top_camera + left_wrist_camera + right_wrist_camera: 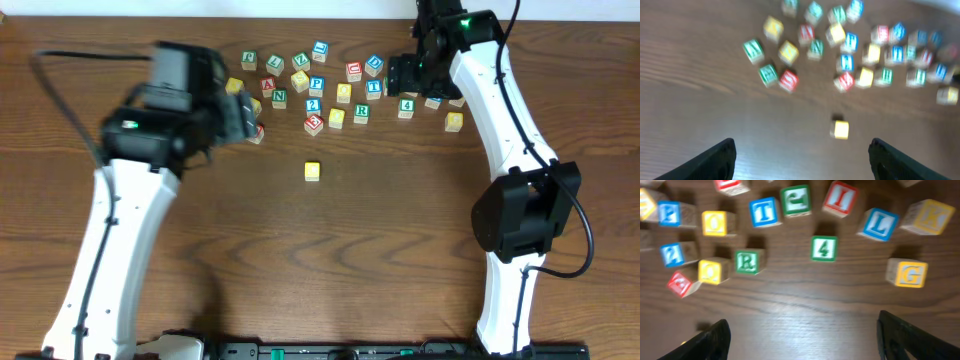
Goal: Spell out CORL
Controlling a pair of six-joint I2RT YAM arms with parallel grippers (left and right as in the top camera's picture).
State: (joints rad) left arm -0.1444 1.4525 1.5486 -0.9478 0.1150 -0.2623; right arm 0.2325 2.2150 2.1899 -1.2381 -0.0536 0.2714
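Tabletop (330,260): dark wood grain, carrying everything.

Left arm (110,250): white, reaching up from the near edge toward the left end of the block pile. It looks motion-blurred from overhead.

Right arm (500,120): white, bent over the right end of the pile.

Left pincer (802,160): jaws wide, nothing between them, only bare wood below.

Right pincer (802,340): jaws wide, empty, above the wood on the near side of the blocks.

Pile (340,90): loose scatter of letter and number blocks along the far side of the tabletop, faces red, blue, green and yellow. No row has formed.

Lone yellow block (313,171): stands alone on the near side of the pile, well apart from it, mid-tabletop. The letter is too small to read.

R block (747,261): green letter, at the near edge of the pile.

O block (713,271): yellow, just beside the R block. The letter is blurred, so the reading is uncertain.

L block (880,224): blue letter, tilted, right of the green 4 block (824,248).
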